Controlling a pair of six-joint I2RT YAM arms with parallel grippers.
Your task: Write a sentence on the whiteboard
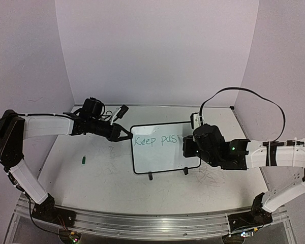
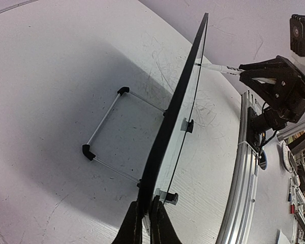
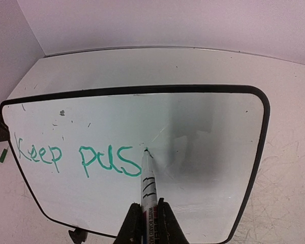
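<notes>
On the left, the left gripper (image 1: 126,134) is closed on the rim of the whiteboard (image 1: 165,160), which stands upright in the middle of the table (image 1: 91,183). The sentence (image 3: 76,158) reads only "Keep pus" in green, so I judge the word half done and more to follow. On the right, the right gripper (image 3: 147,218) clamps the marker (image 3: 148,185), its tip touching the board just after the "s".

Upright whiteboard (image 1: 162,157) on worktop (image 1: 117,188) blocks front-back path; left fingers (image 2: 133,226) on its L edge, marker (image 3: 148,183) at its face. Room L, bar small green item (image 1: 84,160).
</notes>
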